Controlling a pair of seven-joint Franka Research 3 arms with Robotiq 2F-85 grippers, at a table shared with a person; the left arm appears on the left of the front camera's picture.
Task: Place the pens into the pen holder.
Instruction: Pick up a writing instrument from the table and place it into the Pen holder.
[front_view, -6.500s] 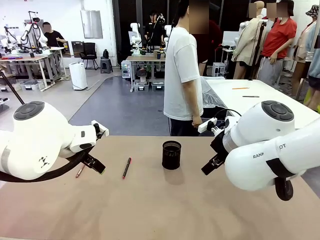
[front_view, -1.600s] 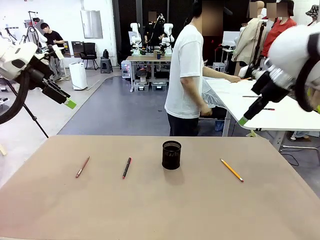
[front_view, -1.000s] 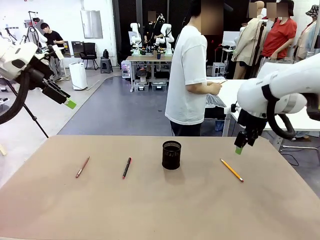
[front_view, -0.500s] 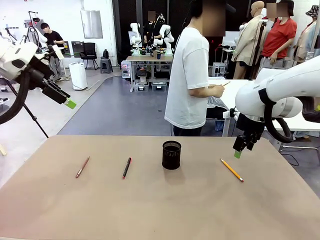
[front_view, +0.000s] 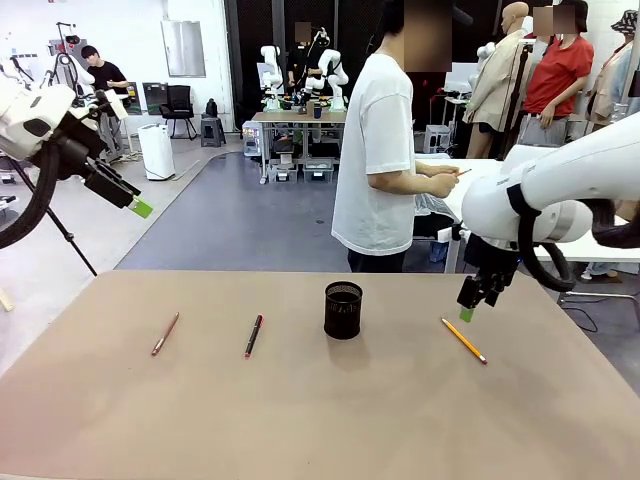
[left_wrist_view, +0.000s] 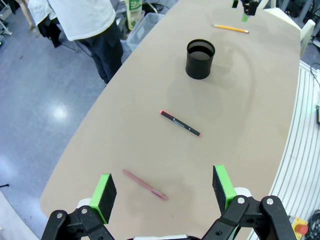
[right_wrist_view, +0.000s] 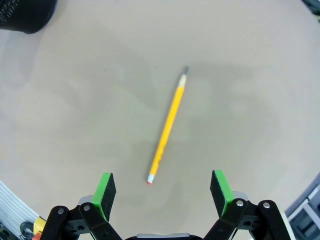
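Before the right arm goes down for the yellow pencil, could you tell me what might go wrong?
1. The yellow pencil lies flat and thin on the table under the open right gripper; a descent could strike the table or roll the pencil away.
2. The pads line up nearer its eraser end than its middle, so a grasp there might let it droop and catch the rim of the pen holder.

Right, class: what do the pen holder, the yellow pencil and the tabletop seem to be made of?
Pen holder: probably metal mesh, matte black; a fine grid shows in its wall.
Yellow pencil: likely painted wood, glossy; bare tan cone behind the dark tip.
Tabletop: smooth matte tan, perhaps laminate; unclear.
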